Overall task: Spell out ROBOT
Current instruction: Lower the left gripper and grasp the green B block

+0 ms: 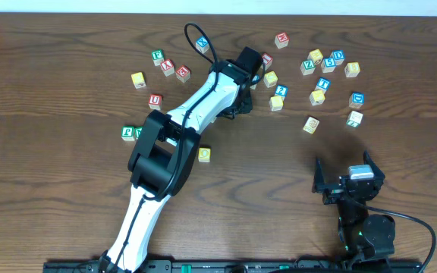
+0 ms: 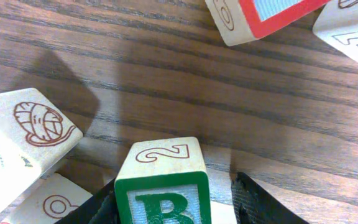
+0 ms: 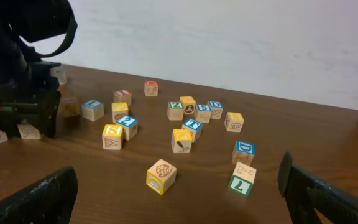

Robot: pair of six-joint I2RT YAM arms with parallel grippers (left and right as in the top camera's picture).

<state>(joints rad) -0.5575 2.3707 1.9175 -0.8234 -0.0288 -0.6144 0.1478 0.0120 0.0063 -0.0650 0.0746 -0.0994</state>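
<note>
Early days, by the look of it: no row of five laid out anywhere on the table (image 1: pixel 51 38). Most of the letter blocks (image 1: pixel 328 64) scattered across the upper right of the overhead view, with a smaller cluster (image 1: pixel 168 67) at upper left. Beside the left arm (image 1: pixel 203 98), lower left of centre, a green block (image 1: pixel 129 133) and a yellow-framed block (image 1: pixel 204 155) apart from the scatter. Possibly a start on the word, but too small to read.

Being reached for, probably the B: green B block (image 2: pixel 160 163) at bottom centre of the left wrist view, between the fingers of the left gripper (image 2: pixel 169 202), a numeral 2 on its upper face. Not clamped yet, only straddled.

Right gripper (image 3: pixel 179 186) spread wide, holding nothing, at lower right of the overhead frame, well apart from the blocks.

Crowding around the B:
- yarn-picture block (image 2: pixel 36 134) just beside it at left
- ring-marked block (image 2: pixel 51 202) near the left finger
- red-framed block (image 2: pixel 260 15) at upper right

Left to do, on this reading: R, both Os, T, and the lining up.
</note>
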